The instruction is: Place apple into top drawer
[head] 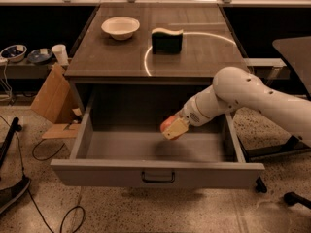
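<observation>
The apple (167, 122) is in my grasp, red-orange and half hidden behind my fingers; it sits inside the open cavity of the top drawer (92, 171), over the drawer floor and a little right of its middle, nearer the front panel than the back; a soft shadow lies on the floor below it, and I cannot tell for sure whether the fruit touches the floor. My gripper (174, 128) is closed around the apple, its pale fingers pressed to the fruit's right and lower sides, tilted down and to the left; nothing else is in its hold. My arm (252, 98) reaches in from the drawer's right side, passing above the right wall, white and rounded at the elbow. The drawer is pulled well out, grey, with a dark handle (158, 178) at the centre of its front panel. Above the drawer is the tabletop (209, 57); on it, behind the drawer's left half, stands a cream-white bowl (120, 27), and just right of that a dark sponge (167, 41) with a yellow top; the two are apart. Left of the drawer a piece of cardboard (51, 98) leans by the cabinet, and beyond it a white cup (60, 54) stands on a low shelf; dark cables (46, 152) trail on the speckled floor at the drawer's front left.
</observation>
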Motion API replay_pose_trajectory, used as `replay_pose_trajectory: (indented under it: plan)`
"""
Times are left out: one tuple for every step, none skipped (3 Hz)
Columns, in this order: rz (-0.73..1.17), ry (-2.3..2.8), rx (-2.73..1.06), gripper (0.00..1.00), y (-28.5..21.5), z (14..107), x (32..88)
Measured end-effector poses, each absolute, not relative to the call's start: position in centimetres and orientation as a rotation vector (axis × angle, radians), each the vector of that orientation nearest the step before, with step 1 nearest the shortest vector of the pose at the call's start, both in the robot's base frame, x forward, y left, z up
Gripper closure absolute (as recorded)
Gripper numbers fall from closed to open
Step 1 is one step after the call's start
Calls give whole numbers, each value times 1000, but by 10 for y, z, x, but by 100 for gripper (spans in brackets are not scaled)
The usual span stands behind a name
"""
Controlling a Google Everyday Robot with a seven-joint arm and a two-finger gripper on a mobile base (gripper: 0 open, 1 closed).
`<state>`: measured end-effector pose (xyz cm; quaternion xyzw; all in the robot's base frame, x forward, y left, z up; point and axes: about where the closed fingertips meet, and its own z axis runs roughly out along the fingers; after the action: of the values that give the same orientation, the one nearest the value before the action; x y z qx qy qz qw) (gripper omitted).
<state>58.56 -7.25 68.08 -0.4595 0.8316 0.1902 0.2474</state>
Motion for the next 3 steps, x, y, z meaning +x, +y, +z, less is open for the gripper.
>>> replay_pose_trajectory:
  plan:
    - [553,2236,-1183,98,-65,682,601]
    - [572,2222,-1171,76,-58,682,609]
    - [575,2220,-1168,53,-58,683,610]
